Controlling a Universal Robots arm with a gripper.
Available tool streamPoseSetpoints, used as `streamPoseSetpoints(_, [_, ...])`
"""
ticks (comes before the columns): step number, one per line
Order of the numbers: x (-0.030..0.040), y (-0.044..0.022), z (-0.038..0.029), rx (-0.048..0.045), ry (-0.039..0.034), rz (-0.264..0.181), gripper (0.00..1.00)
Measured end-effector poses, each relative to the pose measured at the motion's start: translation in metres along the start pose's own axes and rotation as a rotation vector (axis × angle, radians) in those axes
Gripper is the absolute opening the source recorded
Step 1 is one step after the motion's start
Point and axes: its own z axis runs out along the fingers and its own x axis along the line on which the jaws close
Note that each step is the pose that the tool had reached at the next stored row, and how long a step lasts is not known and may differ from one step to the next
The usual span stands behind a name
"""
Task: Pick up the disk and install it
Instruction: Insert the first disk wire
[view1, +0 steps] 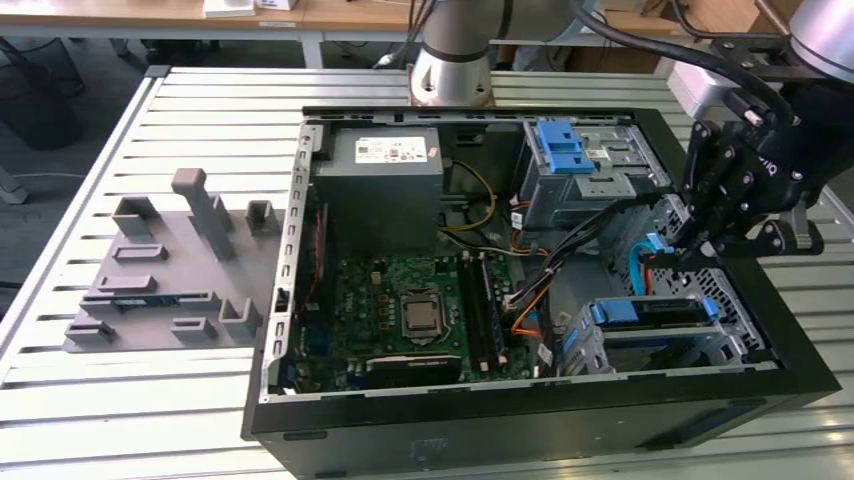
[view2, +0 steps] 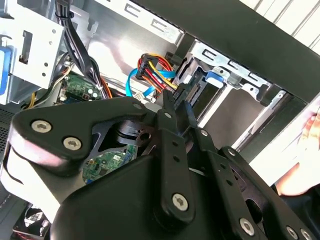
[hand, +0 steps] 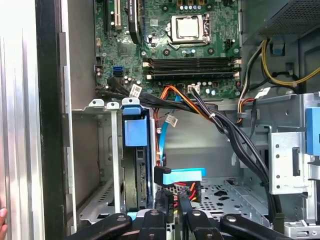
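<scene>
Hovering beside the seated disk (hand: 136, 165), the gripper (hand: 175, 202) is part open near a cable connector (hand: 167, 176).

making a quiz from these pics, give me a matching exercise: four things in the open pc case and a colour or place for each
Things:
1. power supply box
2. motherboard
3. disk
4. gripper

Descriptions:
A. green board with a silver processor socket
B. grey, white sticker, far corner of the case
C. black, reaching into the case at the exterior view's right
D. seated in a metal cage with blue plastic rails, near corner of the case

Pairs: 1-B, 2-A, 3-D, 4-C
</scene>
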Motion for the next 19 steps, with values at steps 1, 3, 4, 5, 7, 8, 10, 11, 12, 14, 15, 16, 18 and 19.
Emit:
streamPoseSetpoints(1, [-0.0003, 0.0000, 0.0003, 0.0003, 0.0071, 0.000, 0.25])
streamPoseSetpoints(3, [-0.0014, 0.0001, 0.0010, 0.0009, 0.0198, 0.000, 0.31])
streamPoseSetpoints(4, [-0.0022, 0.0001, 0.0013, 0.0012, 0.0249, 0.000, 0.31])
streamPoseSetpoints(5, [-0.0028, 0.0001, 0.0017, 0.0014, 0.0297, 0.000, 0.31])
streamPoseSetpoints(7, [-0.0038, 0.0002, 0.0024, 0.0018, 0.0371, 0.000, 0.31])
streamPoseSetpoints(8, [-0.0042, 0.0002, 0.0028, 0.0018, 0.0391, 0.001, 0.31])
streamPoseSetpoints(10, [-0.0047, 0.0002, 0.0037, 0.0020, 0.0423, 0.001, 0.31])
streamPoseSetpoints(11, [-0.0048, 0.0002, 0.0042, 0.0020, 0.0435, 0.001, 0.31])
streamPoseSetpoints(12, [-0.0049, 0.0002, 0.0048, 0.0020, 0.0446, 0.001, 0.31])
streamPoseSetpoints(14, [-0.0051, 0.0002, 0.0057, 0.0022, 0.0465, 0.002, 0.31])
streamPoseSetpoints(15, [-0.0052, 0.0002, 0.0061, 0.0022, 0.0473, 0.002, 0.31])
streamPoseSetpoints(16, [-0.0053, 0.0003, 0.0064, 0.0022, 0.0480, 0.002, 0.31])
streamPoseSetpoints(18, [-0.0055, 0.0003, 0.0070, 0.0023, 0.0494, 0.002, 0.31])
streamPoseSetpoints(19, [-0.0056, 0.0003, 0.0072, 0.0023, 0.0498, 0.002, 0.31])
